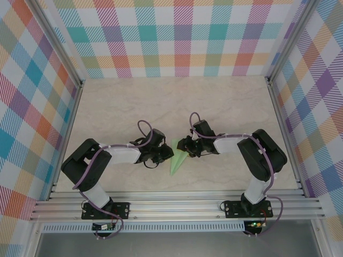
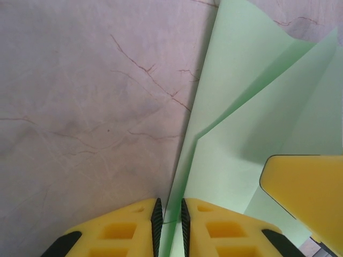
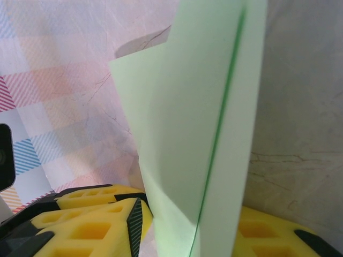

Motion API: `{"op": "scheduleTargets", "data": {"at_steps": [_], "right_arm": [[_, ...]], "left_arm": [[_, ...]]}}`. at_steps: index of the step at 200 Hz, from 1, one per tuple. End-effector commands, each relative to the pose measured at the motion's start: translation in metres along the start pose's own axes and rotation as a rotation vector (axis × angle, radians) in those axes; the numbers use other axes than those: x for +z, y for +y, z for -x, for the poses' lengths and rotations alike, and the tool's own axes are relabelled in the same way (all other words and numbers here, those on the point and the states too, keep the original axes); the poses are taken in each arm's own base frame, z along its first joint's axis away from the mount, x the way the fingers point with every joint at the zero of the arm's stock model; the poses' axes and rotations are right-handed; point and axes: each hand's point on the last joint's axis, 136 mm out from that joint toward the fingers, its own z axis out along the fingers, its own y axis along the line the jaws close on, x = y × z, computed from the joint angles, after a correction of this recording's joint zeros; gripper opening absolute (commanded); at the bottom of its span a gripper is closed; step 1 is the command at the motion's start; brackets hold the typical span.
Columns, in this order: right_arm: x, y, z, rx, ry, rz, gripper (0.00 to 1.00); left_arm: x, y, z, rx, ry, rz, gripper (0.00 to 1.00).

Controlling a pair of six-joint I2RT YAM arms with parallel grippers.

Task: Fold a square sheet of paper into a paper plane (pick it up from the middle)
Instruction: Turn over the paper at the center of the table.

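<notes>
Pale-green and already creased, the paper plane [image 1: 178, 159] lies on the bench [image 1: 134, 101] between the two arms, its narrow point aimed back toward the arm bases and its wider end under the grippers. So I judge we are well into the folding, with the nose flaps made and the body being doubled along the centre crease.

The left gripper [image 1: 161, 157] comes in from the left side. On its wrist camera the black pads [image 2: 156, 219] stand slightly apart over a thin edge of the paper, not clamped on it. The right gripper [image 1: 188, 145] meets it from the other side. On its wrist camera a folded flap stands upright between the yellow fingers [image 3: 102, 222]. One pad is just beside the paper, but I cannot tell whether the jaws actually grip it.

For the next move, I would anchor with the left and have the right press the raised flap flat along the crease without dragging the sheet.

Beyond them the bench runs back to the plaid wall [image 1: 182, 32].
</notes>
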Motion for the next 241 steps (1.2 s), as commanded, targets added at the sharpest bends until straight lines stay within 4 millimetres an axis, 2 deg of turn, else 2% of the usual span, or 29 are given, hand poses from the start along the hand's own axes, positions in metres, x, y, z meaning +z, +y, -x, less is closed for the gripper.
{"op": "scheduleTargets", "data": {"at_steps": [1,44,93,128,160,184,207,241], "right_arm": [[0.005,0.014,0.004,-0.048,0.007,0.039,0.35],[0.008,0.019,0.006,-0.069,0.012,0.057,0.27],[0.001,0.025,0.006,-0.141,0.021,0.033,0.08],[-0.023,0.033,0.011,-0.248,-0.005,-0.059,0.03],[-0.054,0.025,0.02,-0.319,-0.045,-0.253,0.04],[-0.074,0.017,0.022,-0.293,-0.048,-0.383,0.05],[-0.085,0.013,0.022,-0.199,-0.056,-0.456,0.05],[-0.1,0.025,0.03,-0.11,-0.114,-0.479,0.05]], "left_arm": [[-0.003,0.022,0.005,-0.039,-0.026,0.062,0.2],[-0.007,0.019,0.006,-0.038,-0.033,0.054,0.2],[-0.018,0.008,0.01,-0.02,-0.059,0.015,0.23],[-0.042,0.005,0.016,0.005,-0.122,0.019,0.26],[-0.065,0.011,0.019,0.036,-0.178,0.057,0.28],[-0.075,0.009,0.02,0.037,-0.197,0.047,0.29],[-0.078,0.007,0.018,0.043,-0.189,0.034,0.29],[-0.083,0.009,0.013,0.042,-0.185,0.026,0.3]]}}
